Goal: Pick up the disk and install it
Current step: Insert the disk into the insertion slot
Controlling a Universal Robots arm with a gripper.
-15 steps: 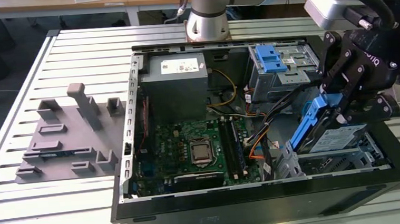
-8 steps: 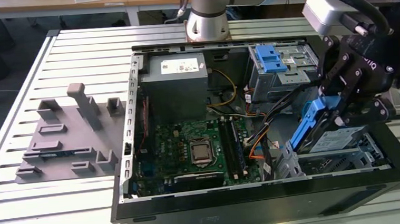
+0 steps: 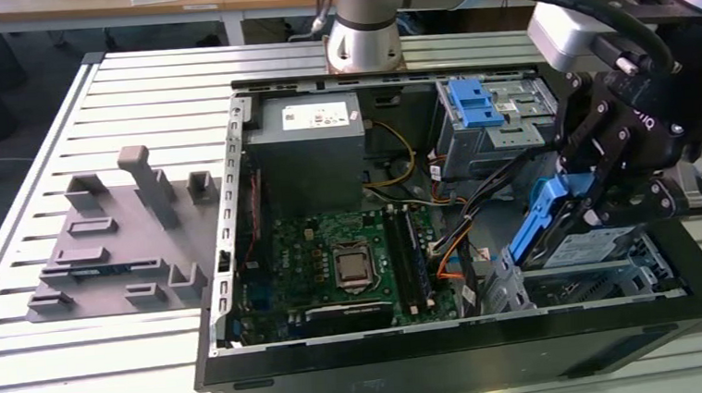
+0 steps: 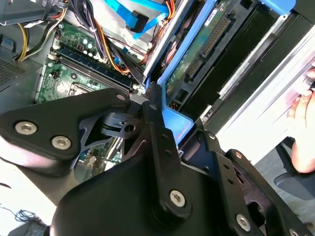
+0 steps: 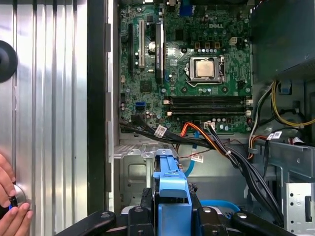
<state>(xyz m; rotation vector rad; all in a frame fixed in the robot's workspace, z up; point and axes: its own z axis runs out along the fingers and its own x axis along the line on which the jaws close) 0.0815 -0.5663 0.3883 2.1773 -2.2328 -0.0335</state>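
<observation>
The disk (image 3: pixel 573 242) is a flat silver drive with blue rails. It hangs tilted, one end down, over the empty drive bay (image 3: pixel 604 281) in the near corner of the open computer case (image 3: pixel 460 342), on the exterior view's right. My gripper (image 3: pixel 607 199) is shut on it from above. In the first wrist view the disk's blue rail (image 5: pixel 171 184) stands up between my black fingers (image 5: pixel 206 219). The second wrist view shows the disk's green circuit side (image 4: pixel 197 56) and blue rail just past my gripper (image 4: pixel 160 120).
Inside the case lie the motherboard (image 3: pixel 344 262), loose cables (image 5: pixel 221 145), a grey metal box with a white sticker (image 3: pixel 309 130) and a silver cage with a blue latch (image 3: pixel 493 112). A grey fixture (image 3: pixel 119 240) sits on the slatted table (image 3: pixel 103 362). A person's hand (image 5: pixel 12 209) rests beside the case.
</observation>
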